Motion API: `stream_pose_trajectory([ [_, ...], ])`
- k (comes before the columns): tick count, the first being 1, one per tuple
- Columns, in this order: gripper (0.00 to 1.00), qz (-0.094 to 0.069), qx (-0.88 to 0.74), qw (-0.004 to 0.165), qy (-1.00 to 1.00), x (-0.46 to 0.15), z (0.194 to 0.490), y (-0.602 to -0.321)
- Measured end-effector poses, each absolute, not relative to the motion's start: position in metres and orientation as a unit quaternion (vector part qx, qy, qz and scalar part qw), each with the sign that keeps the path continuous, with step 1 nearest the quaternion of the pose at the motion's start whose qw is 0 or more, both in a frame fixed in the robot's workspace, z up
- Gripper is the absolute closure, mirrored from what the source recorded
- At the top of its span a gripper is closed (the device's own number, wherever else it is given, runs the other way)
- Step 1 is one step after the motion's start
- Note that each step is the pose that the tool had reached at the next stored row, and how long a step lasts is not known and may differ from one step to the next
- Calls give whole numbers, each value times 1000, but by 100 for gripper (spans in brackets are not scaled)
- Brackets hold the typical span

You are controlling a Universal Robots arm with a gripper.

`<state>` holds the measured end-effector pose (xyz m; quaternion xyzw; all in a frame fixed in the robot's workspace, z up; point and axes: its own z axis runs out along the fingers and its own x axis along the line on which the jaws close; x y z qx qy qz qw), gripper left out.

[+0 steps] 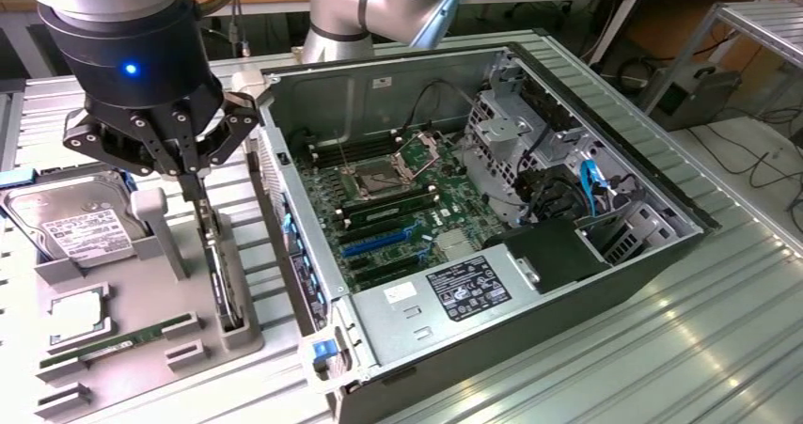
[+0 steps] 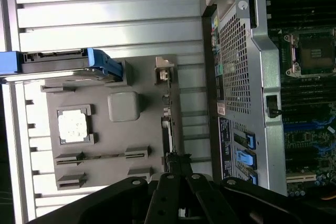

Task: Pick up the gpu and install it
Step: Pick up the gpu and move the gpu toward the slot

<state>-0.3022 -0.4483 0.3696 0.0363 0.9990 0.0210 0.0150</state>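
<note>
Gripper (image 1: 197, 191) (image 2: 176, 163) is down over tray (image 1: 164, 292) (image 2: 118, 137), at the tray edge nearest the PC case (image 1: 376, 81) (image 2: 239, 51). Fingers drawn narrow; they look pinched on the top edge of the gpu (image 1: 226, 283) (image 2: 167, 127), near the card's end twd the tray's far corner in ext. view.

Gpu stands on its long edge in the slot along that tray edge, upright, seated in the slot, not lifted.

Rest of tray:
- hard drive (image 1: 78, 225) (image 2: 63, 61) propped at the corner opp. the gpu, blue rail on its side
- processor chip (image 1: 78, 316) (image 2: 72, 126) flat in its pocket, mid-tray
- RAM stick (image 1: 119, 341) (image 2: 102, 156) in holders nr the tray's near edge

PC case lies open on its side on the ribbed metal table (image 1: 653, 349) (image 2: 105, 14), just beside the tray, board exposed.
</note>
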Motion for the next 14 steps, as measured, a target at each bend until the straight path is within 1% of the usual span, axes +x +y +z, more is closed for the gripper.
stream_pose_trajectory([
  [8, 89, 21, 36, 15, 999, -302, 370, -448],
  [14, 52, 21, 36, 15, 999, -302, 370, -448],
])
